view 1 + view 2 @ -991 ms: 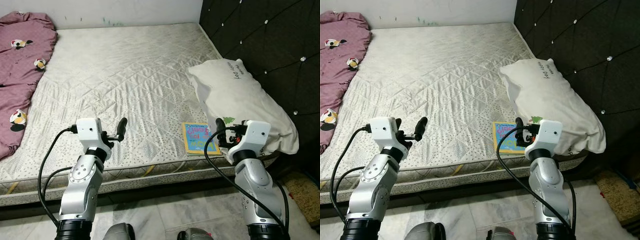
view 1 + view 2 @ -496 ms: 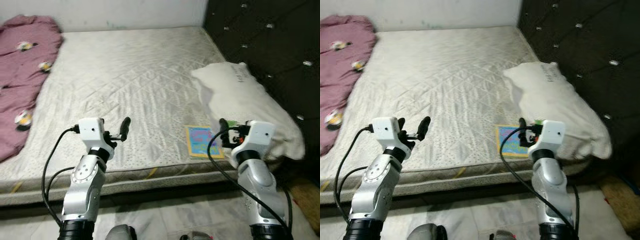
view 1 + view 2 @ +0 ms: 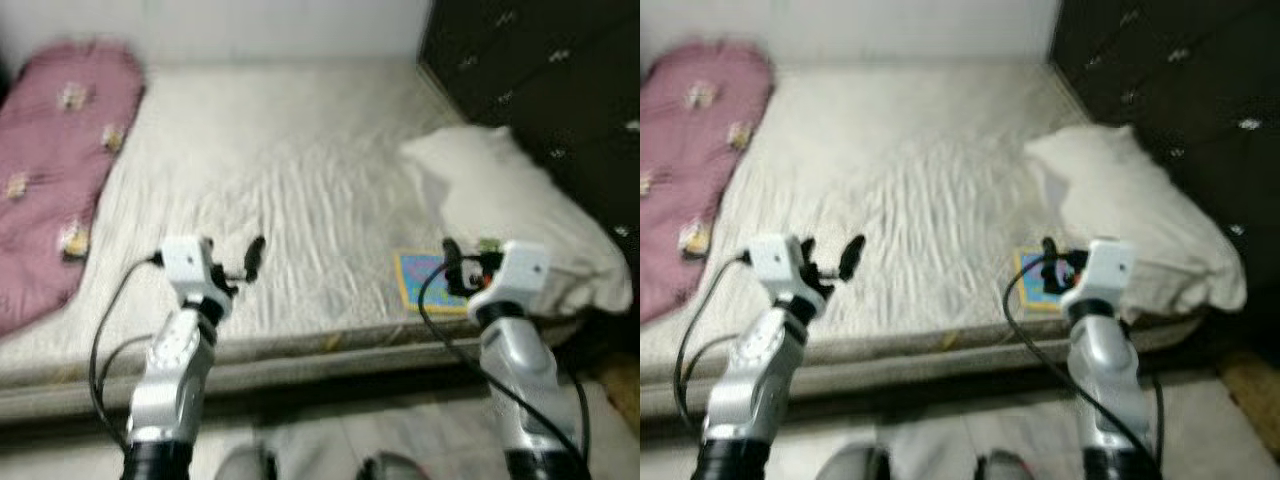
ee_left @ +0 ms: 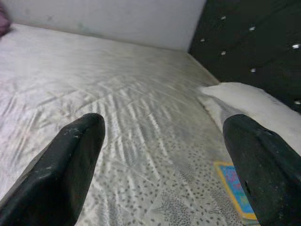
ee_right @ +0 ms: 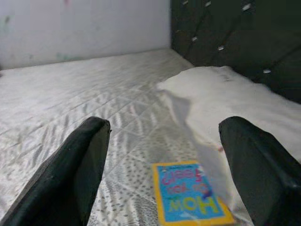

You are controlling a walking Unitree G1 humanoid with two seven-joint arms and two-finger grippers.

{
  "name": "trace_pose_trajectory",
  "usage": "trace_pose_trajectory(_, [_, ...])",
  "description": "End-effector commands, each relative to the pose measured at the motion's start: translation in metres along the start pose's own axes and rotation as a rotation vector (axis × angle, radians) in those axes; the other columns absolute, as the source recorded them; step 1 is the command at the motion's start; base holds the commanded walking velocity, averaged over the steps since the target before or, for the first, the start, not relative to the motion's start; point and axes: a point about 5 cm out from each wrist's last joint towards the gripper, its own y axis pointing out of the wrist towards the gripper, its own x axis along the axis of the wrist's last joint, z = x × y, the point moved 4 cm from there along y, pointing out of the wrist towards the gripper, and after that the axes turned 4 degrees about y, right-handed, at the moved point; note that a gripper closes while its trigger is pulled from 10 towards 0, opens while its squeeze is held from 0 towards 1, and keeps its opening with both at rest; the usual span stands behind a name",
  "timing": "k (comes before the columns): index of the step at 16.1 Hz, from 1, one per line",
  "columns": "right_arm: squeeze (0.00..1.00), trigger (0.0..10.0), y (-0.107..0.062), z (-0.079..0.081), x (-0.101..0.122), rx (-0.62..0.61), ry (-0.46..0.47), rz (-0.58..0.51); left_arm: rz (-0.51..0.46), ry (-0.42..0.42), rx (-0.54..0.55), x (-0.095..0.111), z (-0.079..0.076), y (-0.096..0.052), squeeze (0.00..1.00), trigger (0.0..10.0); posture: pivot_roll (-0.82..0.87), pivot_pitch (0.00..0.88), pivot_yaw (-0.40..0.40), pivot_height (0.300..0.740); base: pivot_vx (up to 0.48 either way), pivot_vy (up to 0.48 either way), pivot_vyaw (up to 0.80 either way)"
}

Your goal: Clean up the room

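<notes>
Pale quilted mattress (image 3: 290, 190) on a bed spreads out ahead of the robot, seen a little blurred in the head views, with a white wall behind it and a dark tufted headboard (image 3: 540, 90) along the robot's right side. Far out to the left of the left hand (image 3: 252, 262), a maroon blanket (image 3: 55, 170) with small light patches lies along the mattress's left edge, well apart from both hands. The left hand is raised over the near edge of the mattress, its two black fingers (image 4: 70, 160) spread wide with nothing between them, pointing across the bare quilted cloth toward the headboard corner. To the right of it, and just ahead of the right hand (image 3: 452, 270), a thin picture book (image 5: 190, 193) with a yellow border and blue cover lies flat on the mattress near its front edge. The right hand hovers above the mattress edge close to the book without touching it; its fingers (image 5: 75, 169) are likewise wide apart and hold nothing. Just beyond and to the right of the book sits a large white pillow (image 3: 510, 220), resting on the mattress against the headboard, its near corner close beside the book. Pale floor (image 3: 320, 450) shows below the bed frame between the two silver arms.
</notes>
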Motion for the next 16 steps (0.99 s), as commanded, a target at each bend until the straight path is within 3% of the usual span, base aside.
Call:
trace_pose_trajectory(1, [0.0,10.0,0.0015,0.0081,0.0036,0.022,0.014,-0.012,0.0,0.012,0.02,0.0023,0.0087,-0.0007,0.0,10.0,-0.06,0.034,0.002,0.74,0.0,0.454,0.0])
trace_pose_trajectory(8, [0.0,10.0,0.0021,0.0076,0.0037,0.024,0.006,-0.01,-0.012,0.007,0.022,0.0034,0.008,-0.0002,0.0,10.0,-0.06,0.031,0.001,0.74,0.0,0.454,0.0])
trace_pose_trajectory(13, [0.0,10.0,0.0026,0.01,0.002,0.031,-0.002,-0.003,-0.044,0.01,-0.039,0.0092,0.0006,-0.0034,0.0,10.0,-0.06,0.033,-0.003,0.74,0.0,0.0,0.0])
trace_pose_trajectory(16, [0.0,10.0,0.0051,0.01,0.0032,0.027,-0.001,-0.007,-0.047,0.007,-0.043,0.0109,0.0006,-0.0013,0.0,10.0,-0.06,0.044,-0.001,0.74,0.302,0.0,0.0])
